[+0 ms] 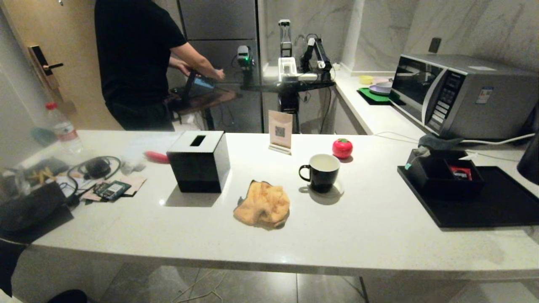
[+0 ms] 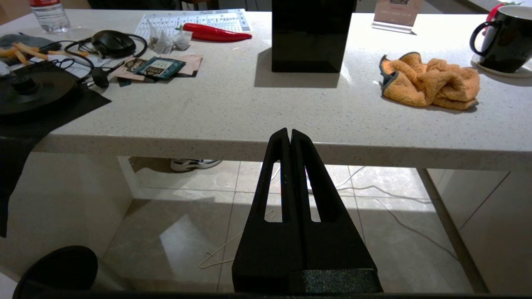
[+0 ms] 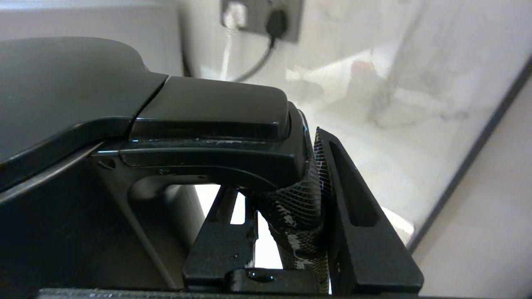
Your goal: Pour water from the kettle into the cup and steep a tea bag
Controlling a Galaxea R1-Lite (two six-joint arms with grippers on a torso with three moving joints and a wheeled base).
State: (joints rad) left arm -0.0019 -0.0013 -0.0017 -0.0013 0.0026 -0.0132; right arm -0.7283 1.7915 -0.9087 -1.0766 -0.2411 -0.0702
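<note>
The black kettle point(image 3: 75, 95) fills the right wrist view. My right gripper point(image 3: 286, 182) is shut on its loop handle point(image 3: 297, 207), one finger point(image 3: 353, 207) pressed against the handle's outer side. In the head view only a dark edge of the kettle point(image 1: 531, 162) shows at the far right. The black cup point(image 1: 322, 171), white inside, stands on a coaster mid-counter with its handle to the left, also the cup point(image 2: 505, 39) in the left wrist view. A tea bag is in the black compartment box. My left gripper point(image 2: 290, 133) is shut and empty in front of the counter's front edge.
An orange cloth point(image 1: 263, 205) lies in front of a black tissue box point(image 1: 200, 160). A red tomato-shaped object point(image 1: 342, 148) sits behind the cup. A black compartment box point(image 1: 446, 172) rests on a black tray point(image 1: 497, 206); a microwave point(image 1: 459, 94) stands behind. Clutter and a person are on the left.
</note>
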